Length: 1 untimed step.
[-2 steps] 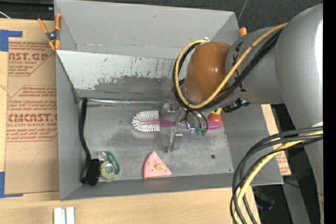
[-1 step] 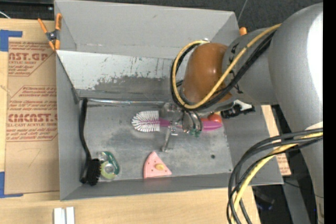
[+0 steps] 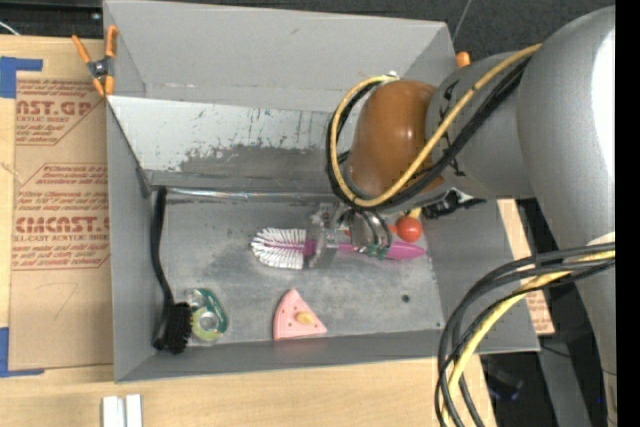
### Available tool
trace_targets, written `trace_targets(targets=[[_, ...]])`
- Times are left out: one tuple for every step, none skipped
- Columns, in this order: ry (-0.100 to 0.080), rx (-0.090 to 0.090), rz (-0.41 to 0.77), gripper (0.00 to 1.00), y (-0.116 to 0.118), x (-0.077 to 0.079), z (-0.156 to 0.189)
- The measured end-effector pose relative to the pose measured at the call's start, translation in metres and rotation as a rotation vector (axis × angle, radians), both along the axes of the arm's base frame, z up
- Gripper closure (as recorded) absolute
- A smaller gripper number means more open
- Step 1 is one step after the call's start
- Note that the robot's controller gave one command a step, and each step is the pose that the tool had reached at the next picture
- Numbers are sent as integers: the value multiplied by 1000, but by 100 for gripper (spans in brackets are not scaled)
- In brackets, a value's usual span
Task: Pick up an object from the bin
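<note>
Orange-capped wrist (image 3: 390, 140) hangs over grey bin (image 3: 280, 45); gripper (image 3: 350, 237) down at pink handle of white-bristled brush (image 3: 285, 248) lying mid-floor; open or closed, cannot tell; nothing lifted yet, so grasp and lift remain, I judge; count: one brush, one red ball (image 3: 408, 228) beside gripper, one pink wedge (image 3: 298, 317), one green ring (image 3: 207, 317), one black long-handled tool (image 3: 160, 255).

The arm (image 3: 570, 115) is round and silver-grey, its wrist cover (image 3: 392, 135) glossy orange-brown. Black and yellow cables (image 3: 336, 147) loop around it; the claw (image 3: 346, 241) is metal.
</note>
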<state>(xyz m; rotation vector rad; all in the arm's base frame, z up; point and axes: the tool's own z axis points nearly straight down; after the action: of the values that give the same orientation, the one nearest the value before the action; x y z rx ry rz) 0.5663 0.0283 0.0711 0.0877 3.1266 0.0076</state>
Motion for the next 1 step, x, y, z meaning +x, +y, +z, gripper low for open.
trace_targets(targets=[[0,0,17,100,0,0,0]])
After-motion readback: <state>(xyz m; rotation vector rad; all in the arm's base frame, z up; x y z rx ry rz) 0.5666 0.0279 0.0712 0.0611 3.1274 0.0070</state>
